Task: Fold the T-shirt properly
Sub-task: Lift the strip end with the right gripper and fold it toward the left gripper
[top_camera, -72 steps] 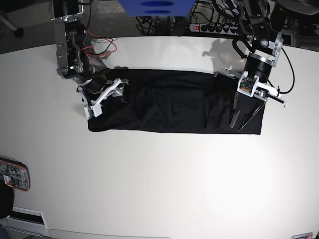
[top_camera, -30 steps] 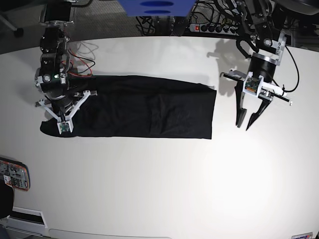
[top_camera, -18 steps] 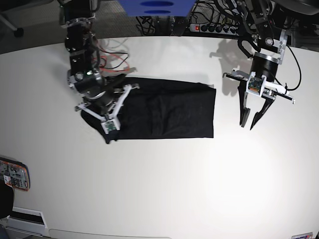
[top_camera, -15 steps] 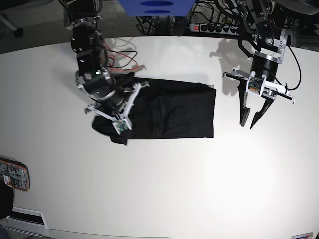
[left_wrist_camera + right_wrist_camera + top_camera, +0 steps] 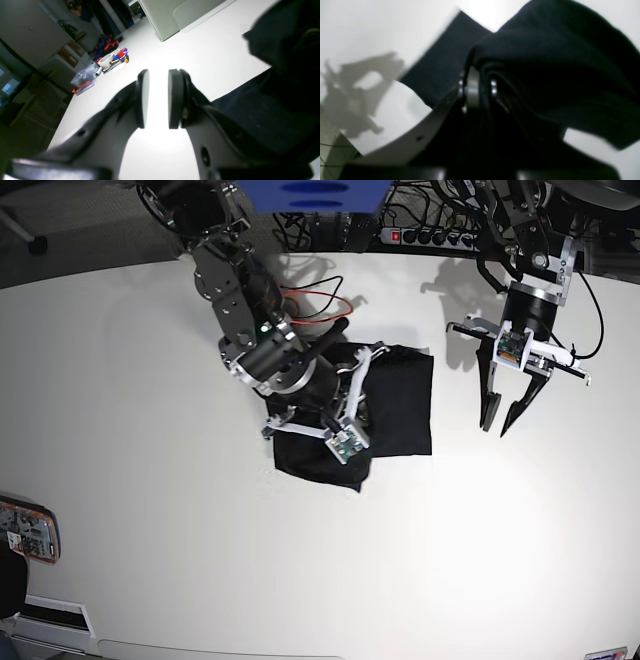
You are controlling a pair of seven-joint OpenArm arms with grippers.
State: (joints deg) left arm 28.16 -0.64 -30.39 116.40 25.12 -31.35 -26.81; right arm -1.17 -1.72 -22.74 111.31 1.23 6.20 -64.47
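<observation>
White tabletop (image 5: pixel 300 580) fills most of the base view; cables and a power strip (image 5: pixel 430 235) lie along the upper edge, and a small printed object (image 5: pixel 28 530) sits at the lower left edge.

Right gripper (image 5: pixel 476 86): jaws closed down to a thin gap, pinching several layers of the T-shirt (image 5: pixel 395 405). In the right wrist view, black fabric runs between the two pads and drapes over the upper right of the frame. In the base view this gripper (image 5: pixel 345 442) sits at centre frame, above the lower left part of the cloth, with its arm reaching down from the upper left.

Left gripper (image 5: pixel 156 100): jaws parted by a narrow gap, nothing between them. In the left wrist view, only bright tabletop shows through the gap. In the base view this gripper (image 5: pixel 505 415) hangs at the upper right of the frame, fingers pointing downward, just beside the right edge of the cloth and apart from it.

T-shirt location: centre of the base view, slightly right of middle. Its right portion lies flat as a dark rectangle. Its left portion is bunched and doubled over under the right gripper, with one fold hanging toward the lower left corner of the cloth. In the left wrist view, a flat edge of the fabric (image 5: pixel 262 112) occupies the right side of the frame.

Background, left wrist view: a clear box (image 5: pixel 83 80) and a tape roll (image 5: pixel 106 60) at the upper left, blurred.
</observation>
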